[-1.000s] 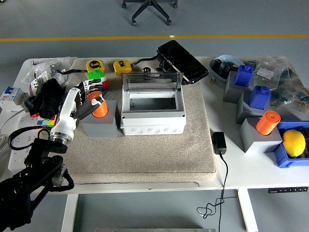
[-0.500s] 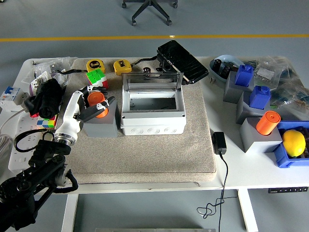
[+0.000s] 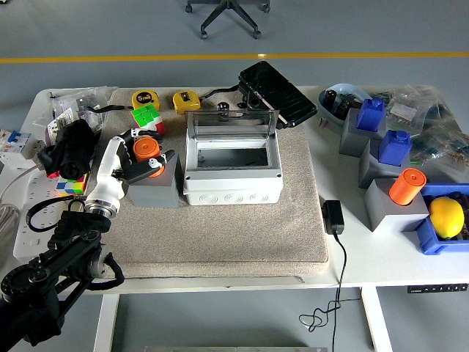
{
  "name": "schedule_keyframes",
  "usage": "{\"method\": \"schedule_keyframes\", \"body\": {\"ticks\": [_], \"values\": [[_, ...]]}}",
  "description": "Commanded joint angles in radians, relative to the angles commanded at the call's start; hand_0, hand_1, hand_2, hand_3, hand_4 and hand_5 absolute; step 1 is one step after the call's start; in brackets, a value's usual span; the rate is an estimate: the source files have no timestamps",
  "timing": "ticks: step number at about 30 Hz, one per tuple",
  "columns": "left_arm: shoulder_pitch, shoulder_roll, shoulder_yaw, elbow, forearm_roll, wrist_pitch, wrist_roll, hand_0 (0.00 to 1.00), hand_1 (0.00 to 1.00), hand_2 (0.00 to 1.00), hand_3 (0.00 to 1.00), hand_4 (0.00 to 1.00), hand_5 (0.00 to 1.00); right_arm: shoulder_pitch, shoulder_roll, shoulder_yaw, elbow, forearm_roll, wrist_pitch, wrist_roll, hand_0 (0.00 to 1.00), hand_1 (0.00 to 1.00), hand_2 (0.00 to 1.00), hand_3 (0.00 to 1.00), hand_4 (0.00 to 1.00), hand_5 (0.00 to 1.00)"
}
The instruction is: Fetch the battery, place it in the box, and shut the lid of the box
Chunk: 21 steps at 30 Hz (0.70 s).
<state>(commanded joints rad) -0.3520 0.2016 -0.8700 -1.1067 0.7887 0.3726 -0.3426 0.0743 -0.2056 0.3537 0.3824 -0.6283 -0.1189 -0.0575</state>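
Left hand [image 3: 141,163] is wrapped around the orange battery [image 3: 146,151], which stands upright in a grey holder [image 3: 155,189] on the mat. The open box [image 3: 231,169] sits just right of it, lid [image 3: 231,125] up, inside empty. Right hand is out of view.

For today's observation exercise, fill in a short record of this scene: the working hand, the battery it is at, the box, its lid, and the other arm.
working hand: left hand, fingers closed around the battery
battery: orange battery, upright in a grey holder
box: white box on the beige mat, right of the holder
lid: lid open, standing up at the back
other arm: out of view
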Motion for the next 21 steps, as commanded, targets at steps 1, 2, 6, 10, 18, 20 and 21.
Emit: {"method": "schedule_keyframes", "body": {"ticks": [1,2,6,10,18,20,21], "values": [[-0.001,-0.001,0.001,0.000,0.000,0.000,0.000,0.363,0.410,0.371,0.249,0.802,0.002,0.000,0.000,0.000,0.000,0.000,0.000,0.000,0.595,0.603,0.574,0.559,0.928,0.444],[-0.002,-0.004,0.002,-0.001,-0.001,0.000,0.000,0.363,0.410,0.371,0.249,0.802,0.002,0.000,0.001,0.000,0.001,0.000,0.000,0.000,0.595,0.603,0.574,0.559,0.928,0.444],[-0.004,-0.010,0.009,-0.004,0.002,-0.001,0.001,0.300,0.345,0.268,0.206,0.759,0.002,0.000,0.002,-0.003,0.001,0.002,0.000,0.001,0.594,0.603,0.573,0.559,0.928,0.444],[-0.008,-0.014,0.015,-0.006,0.006,0.001,0.003,0.300,0.345,0.268,0.206,0.759,0.002,0.000,0.002,-0.005,-0.001,0.003,-0.001,0.001,0.594,0.603,0.573,0.559,0.928,0.444],[-0.012,-0.017,0.013,-0.016,0.015,0.008,-0.004,0.230,0.245,0.201,0.182,0.546,0.002,0.001,0.002,-0.004,-0.001,0.004,-0.006,0.008,0.592,0.604,0.573,0.559,0.927,0.444],[-0.012,-0.017,0.010,-0.022,0.019,0.010,-0.005,0.230,0.245,0.201,0.182,0.546,0.002,0.001,0.002,-0.005,-0.001,0.005,-0.006,0.010,0.592,0.604,0.573,0.559,0.927,0.444],[-0.011,-0.017,0.007,-0.028,0.025,0.010,-0.005,0.230,0.245,0.201,0.182,0.546,0.002,0.001,0.002,-0.005,-0.001,0.005,-0.007,0.011,0.592,0.604,0.573,0.559,0.927,0.444]]}}
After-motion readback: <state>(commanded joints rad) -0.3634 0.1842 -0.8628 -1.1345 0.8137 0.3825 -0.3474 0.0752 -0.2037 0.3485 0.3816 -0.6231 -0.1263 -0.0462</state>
